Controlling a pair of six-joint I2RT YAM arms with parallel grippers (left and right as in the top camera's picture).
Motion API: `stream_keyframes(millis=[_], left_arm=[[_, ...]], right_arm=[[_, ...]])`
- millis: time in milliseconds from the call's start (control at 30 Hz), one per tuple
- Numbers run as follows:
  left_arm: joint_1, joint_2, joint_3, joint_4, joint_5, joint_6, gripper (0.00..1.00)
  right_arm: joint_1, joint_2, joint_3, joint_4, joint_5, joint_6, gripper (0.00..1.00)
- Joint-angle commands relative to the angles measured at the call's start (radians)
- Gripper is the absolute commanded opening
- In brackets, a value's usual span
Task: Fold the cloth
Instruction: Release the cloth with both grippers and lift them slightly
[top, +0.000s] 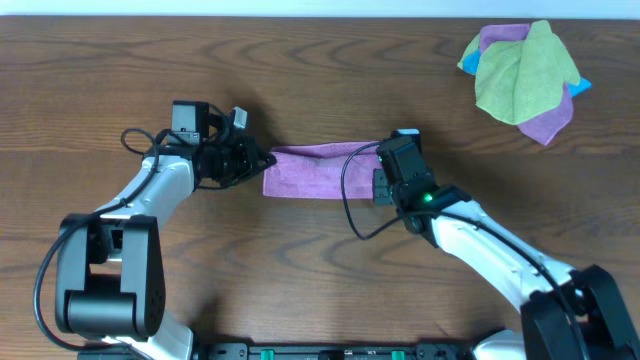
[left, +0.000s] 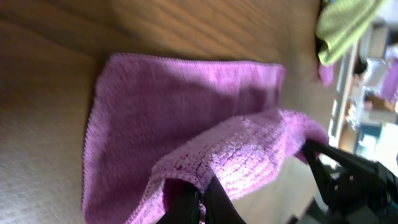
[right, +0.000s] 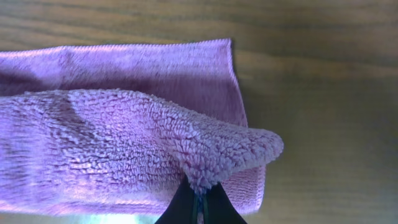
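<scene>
Here, the cloth (top: 310, 172) lies on a brown wooden table (top: 300, 60).

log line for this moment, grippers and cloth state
phase: fold in progress | cloth: pinched edge raised, rest flat on table | left gripper: shut on cloth | right gripper: shut on cloth

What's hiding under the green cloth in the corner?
A purple cloth and a blue cloth poke out from under the green cloth. Their middles are covered, so I cannot see how they lie.
</scene>
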Motion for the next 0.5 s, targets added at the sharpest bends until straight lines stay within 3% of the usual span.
stream_keyframes(millis=[0,467], left_arm=[[-0.004,-0.010,0.001,0.027,-0.114,-0.064,0.06],[-0.022,0.062,0.001,0.177,-0.188,-0.157,0.06]], right_arm=[[-0.021,0.025,0.000,0.037,0.023,-0.038,0.02],[-0.072,0.091,0.003,0.167,0.022,-0.061,0.01]])
